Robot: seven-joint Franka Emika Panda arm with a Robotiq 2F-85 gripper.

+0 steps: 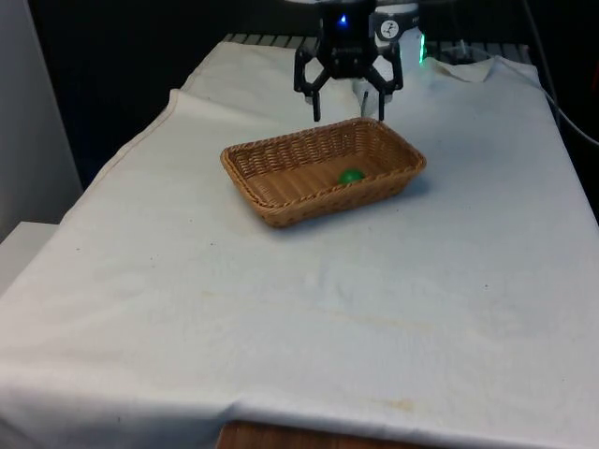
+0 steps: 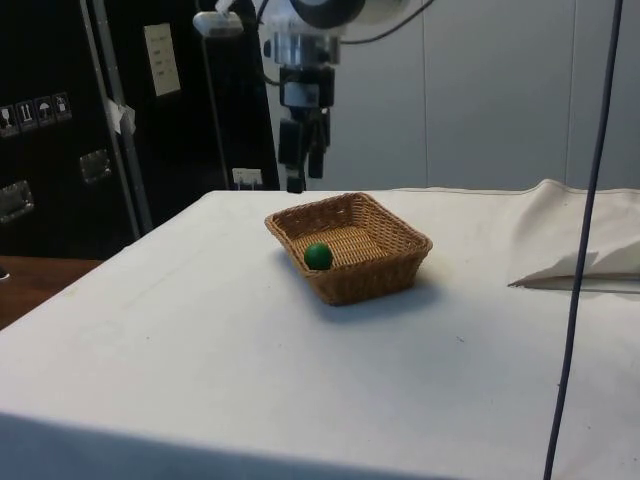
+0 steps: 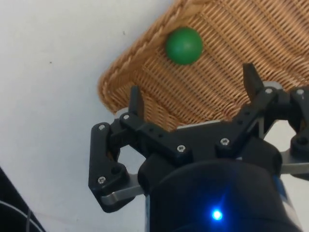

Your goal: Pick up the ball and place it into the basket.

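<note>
A small green ball (image 1: pixel 351 176) (image 2: pixel 318 256) (image 3: pixel 184 45) lies inside the brown wicker basket (image 1: pixel 281 150) (image 2: pixel 375 280) (image 3: pixel 145 63), against the wall nearest the front camera. My black gripper (image 1: pixel 347 110) (image 2: pixel 303 180) (image 3: pixel 193 92) hangs open above the ball's side of the basket, nothing between its fingers (image 3: pixel 135 99). It is clear of the ball and of the basket.
The basket stands on the white cloth (image 1: pixel 309 299), towards the table's far half. A fold of loose cloth (image 2: pixel 580 255) lies at the right in the side view. A thin cable (image 2: pixel 585 200) hangs in front of the side camera.
</note>
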